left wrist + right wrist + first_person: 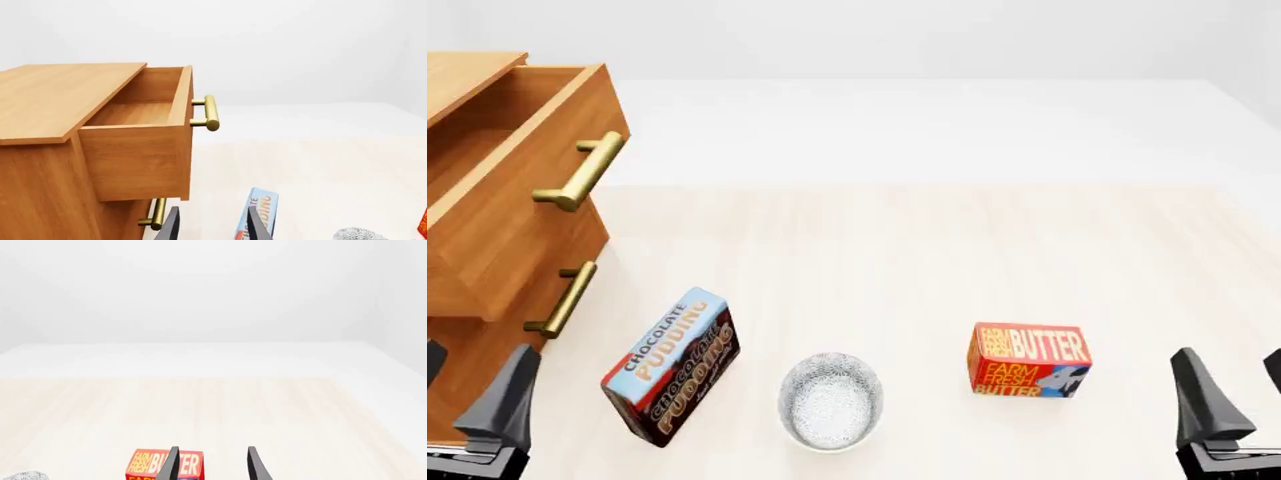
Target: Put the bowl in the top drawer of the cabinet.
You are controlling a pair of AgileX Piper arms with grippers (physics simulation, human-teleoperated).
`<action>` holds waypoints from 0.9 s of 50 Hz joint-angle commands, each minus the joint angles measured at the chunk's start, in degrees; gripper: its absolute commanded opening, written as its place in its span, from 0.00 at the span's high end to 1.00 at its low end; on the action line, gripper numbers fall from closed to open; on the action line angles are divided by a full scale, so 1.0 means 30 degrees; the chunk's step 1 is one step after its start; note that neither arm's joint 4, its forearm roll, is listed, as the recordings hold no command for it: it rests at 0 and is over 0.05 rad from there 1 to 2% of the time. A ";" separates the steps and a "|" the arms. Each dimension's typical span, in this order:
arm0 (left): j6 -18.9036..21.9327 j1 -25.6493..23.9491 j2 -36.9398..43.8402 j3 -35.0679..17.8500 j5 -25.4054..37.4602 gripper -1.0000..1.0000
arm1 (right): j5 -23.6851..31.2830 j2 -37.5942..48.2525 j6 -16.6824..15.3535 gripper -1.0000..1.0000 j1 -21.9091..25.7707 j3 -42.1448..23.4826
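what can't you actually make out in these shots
- Front of the top drawer's floor: left wrist view, hidden by its front panel.
- Bowl: cut off by the edge in both wrist views.
- Cabinet's far side: front view, past the edge.
- Pudding box: left wrist view, half behind a finger.

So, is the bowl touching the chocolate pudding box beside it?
Apart. The front view shows a strip of bare table between the bowl and the chocolate pudding box.
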 commanded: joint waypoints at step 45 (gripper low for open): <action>0.2200 -0.2977 -0.0033 -0.6519 0.3861 0.00 | -0.0004 0.0015 0.0002 0.00 0.0009 -0.0004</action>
